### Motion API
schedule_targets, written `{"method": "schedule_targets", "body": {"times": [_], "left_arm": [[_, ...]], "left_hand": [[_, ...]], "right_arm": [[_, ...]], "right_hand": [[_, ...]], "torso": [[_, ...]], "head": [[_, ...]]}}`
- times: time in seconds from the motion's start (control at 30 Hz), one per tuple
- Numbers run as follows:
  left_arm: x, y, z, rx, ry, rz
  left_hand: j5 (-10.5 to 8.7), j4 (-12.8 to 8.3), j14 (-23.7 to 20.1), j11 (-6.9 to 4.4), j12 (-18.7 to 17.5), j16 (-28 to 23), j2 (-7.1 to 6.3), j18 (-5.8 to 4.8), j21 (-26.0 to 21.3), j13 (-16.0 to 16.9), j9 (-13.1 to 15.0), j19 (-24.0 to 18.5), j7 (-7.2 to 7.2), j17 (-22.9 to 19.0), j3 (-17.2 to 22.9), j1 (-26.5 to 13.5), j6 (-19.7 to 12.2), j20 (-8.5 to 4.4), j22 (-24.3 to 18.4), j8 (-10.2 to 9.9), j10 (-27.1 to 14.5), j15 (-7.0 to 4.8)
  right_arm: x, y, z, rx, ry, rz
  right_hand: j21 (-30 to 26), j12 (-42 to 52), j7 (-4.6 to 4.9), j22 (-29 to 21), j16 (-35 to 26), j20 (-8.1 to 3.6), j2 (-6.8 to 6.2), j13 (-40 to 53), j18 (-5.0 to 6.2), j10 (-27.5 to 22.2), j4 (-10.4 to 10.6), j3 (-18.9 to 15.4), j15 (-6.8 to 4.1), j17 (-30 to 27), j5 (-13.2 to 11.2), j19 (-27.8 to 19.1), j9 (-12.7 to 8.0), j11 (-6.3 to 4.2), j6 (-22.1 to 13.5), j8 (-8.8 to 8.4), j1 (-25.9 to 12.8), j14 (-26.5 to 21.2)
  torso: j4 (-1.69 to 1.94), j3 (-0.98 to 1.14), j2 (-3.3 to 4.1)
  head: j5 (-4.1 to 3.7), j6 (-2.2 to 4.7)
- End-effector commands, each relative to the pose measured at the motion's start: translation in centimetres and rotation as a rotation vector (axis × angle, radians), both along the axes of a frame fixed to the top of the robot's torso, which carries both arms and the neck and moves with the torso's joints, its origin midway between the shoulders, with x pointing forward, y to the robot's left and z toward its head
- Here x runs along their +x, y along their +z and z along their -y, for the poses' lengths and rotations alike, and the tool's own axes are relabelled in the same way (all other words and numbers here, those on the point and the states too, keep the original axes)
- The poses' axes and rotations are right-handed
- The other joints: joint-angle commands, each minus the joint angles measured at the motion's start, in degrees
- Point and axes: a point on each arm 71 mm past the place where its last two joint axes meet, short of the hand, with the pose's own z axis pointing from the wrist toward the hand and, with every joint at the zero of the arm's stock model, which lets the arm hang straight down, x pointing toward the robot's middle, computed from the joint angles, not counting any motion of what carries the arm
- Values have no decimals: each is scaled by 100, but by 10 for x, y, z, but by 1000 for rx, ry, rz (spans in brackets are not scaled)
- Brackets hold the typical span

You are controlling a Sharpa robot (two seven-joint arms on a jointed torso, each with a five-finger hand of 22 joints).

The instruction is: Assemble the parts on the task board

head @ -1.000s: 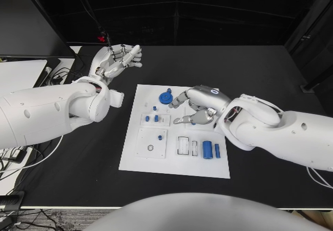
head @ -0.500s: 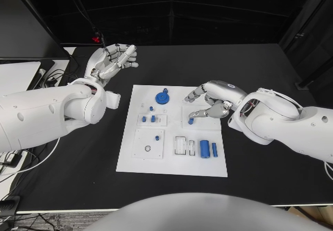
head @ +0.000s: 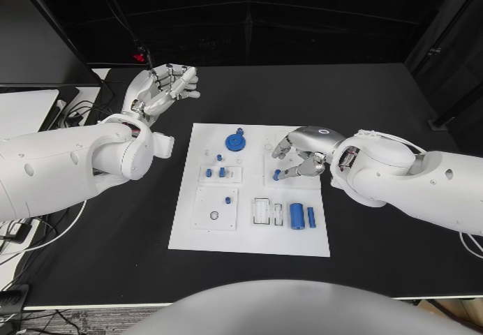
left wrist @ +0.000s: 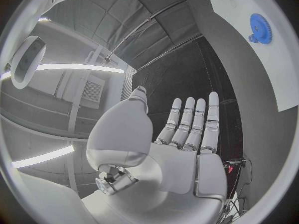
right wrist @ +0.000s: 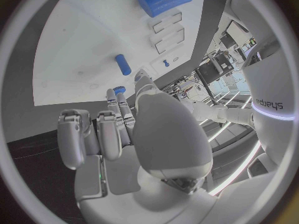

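The white task board (head: 252, 234) lies mid-table. On it are a blue gear (head: 234, 142), several small blue pegs (head: 209, 172), a thick blue cylinder (head: 298, 215) and a slim blue pin (head: 313, 217). My right hand (head: 300, 153) hovers over the board's upper right with its fingers curled. A small blue part (head: 276, 174) sits right at its fingertips. In the right wrist view this hand (right wrist: 118, 129) has a blue part (right wrist: 119, 90) between finger and thumb tips; whether it is pinched is unclear. My left hand (head: 164, 85) is raised off the board, and the left wrist view shows it (left wrist: 181, 144) holding nothing, fingers straight.
Empty white slots (head: 264, 210) lie beside the cylinder, and a square plate (head: 218, 209) with an oval hole is at the board's lower left. Black table (head: 382, 265) surrounds the board. Cables and a white unit (head: 30, 105) sit off the table's left edge.
My right hand pulled back to the right off the board's middle, then came back slightly left and lower over the small blue part. The left hand stays raised.
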Motion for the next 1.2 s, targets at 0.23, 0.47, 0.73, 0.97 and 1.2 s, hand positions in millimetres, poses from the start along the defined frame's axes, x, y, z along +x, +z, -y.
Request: {"method": "schedule_targets", "body": {"times": [0.23, 0.47, 0.73, 0.97, 1.2], "left_arm": [[-1, 2, -1, -8, -3, 10], [-1, 2, -1, -7, 0, 8], [-1, 2, -2, -5, 4, 7], [-1, 2, -2, -6, 3, 6], [-1, 2, -2, -6, 4, 6]], "left_hand": [[0, -11, -35, 12, 80, 67, 113, -90, 41, -5, 6, 22, 623, -21, 34, 52, -56, 6, 6, 77, -48, -17], [-1, -13, -38, 9, 129, 107, 160, -84, 57, -11, 5, 34, 621, -36, 29, 90, -69, 6, 9, 121, -59, -21], [-3, -13, -38, 7, 161, 134, 190, -78, 73, -15, 3, 51, 620, -47, 20, 110, -78, 5, 14, 151, -66, -24], [5, -14, -38, 6, 185, 154, 209, -73, 88, -20, 2, 67, 619, -57, 11, 129, -85, 5, 19, 173, -75, -27], [9, -15, -38, 6, 193, 162, 216, -71, 93, -21, 1, 72, 618, -60, 7, 136, -87, 5, 20, 182, -77, -28]], "right_arm": [[1, -8, -7, -110, 5, -19], [1, -10, -13, -122, 16, -24], [1, -12, -18, -129, 21, -32], [2, -13, -21, -133, 23, -37], [2, -16, -23, -149, 23, -44]], "right_hand": [[-36, 148, -39, 1414, -10, -56, 84, 17, 22, 153, -44, 98, -22, 744, -22, 462, 29, -40, 174, 88, 125, 460], [-31, 291, -81, 1416, 9, -61, 181, 15, 21, 406, -81, 150, -31, 776, -24, 466, 46, -77, 390, 165, 277, 469], [-26, 327, -116, 1419, 30, -77, 266, -19, 19, 605, -88, 205, -50, 814, -24, 471, 53, -106, 599, 226, 406, 478], [-25, 319, -132, 1419, 37, -90, 301, -31, 19, 716, -69, 231, -65, 826, -24, 471, 52, -125, 706, 251, 469, 481], [-28, 293, -175, 1418, 44, -112, 351, -38, 19, 841, -44, 272, -92, 838, -24, 471, 61, -161, 873, 301, 534, 483]], "torso": [[2, -2, 3], [5, -3, -2], [0, -3, -4], [6, -1, -3], [-2, -3, -4]], "head": [[-36, -1], [-88, -1], [-93, -1], [-70, -1], [-50, -1]]}}
